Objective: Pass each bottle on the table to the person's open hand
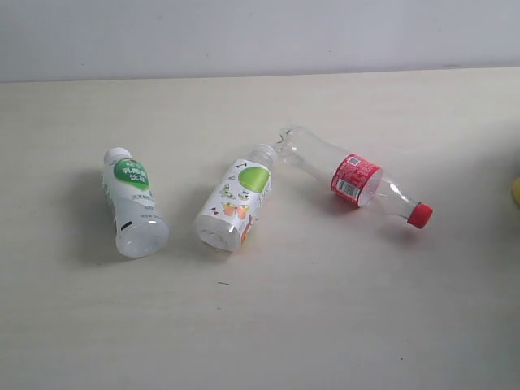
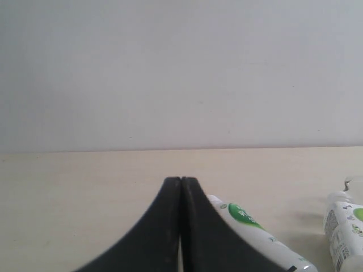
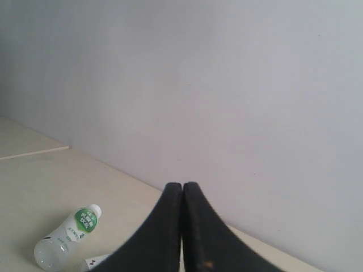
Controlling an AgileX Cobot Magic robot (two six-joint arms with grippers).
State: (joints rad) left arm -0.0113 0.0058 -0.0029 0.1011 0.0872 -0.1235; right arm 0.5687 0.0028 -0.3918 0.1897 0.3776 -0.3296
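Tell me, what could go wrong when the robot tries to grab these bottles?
1. The white bottle, the middle bottle and the clear bottle all lie on their sides on the table, so a nudge could roll them away.
2. The clear bottle's base lies right by the middle bottle's cap, so grabbing one might knock the other.
3. The left gripper and right gripper are both shut. If they don't open first, they would probably just push a bottle.

Left gripper (image 2: pixel 180 180), matte black fingers (image 2: pixel 156 232) flaring wide, right gripper (image 3: pixel 182 185) alike, small orange speck (image 3: pixel 209 263)
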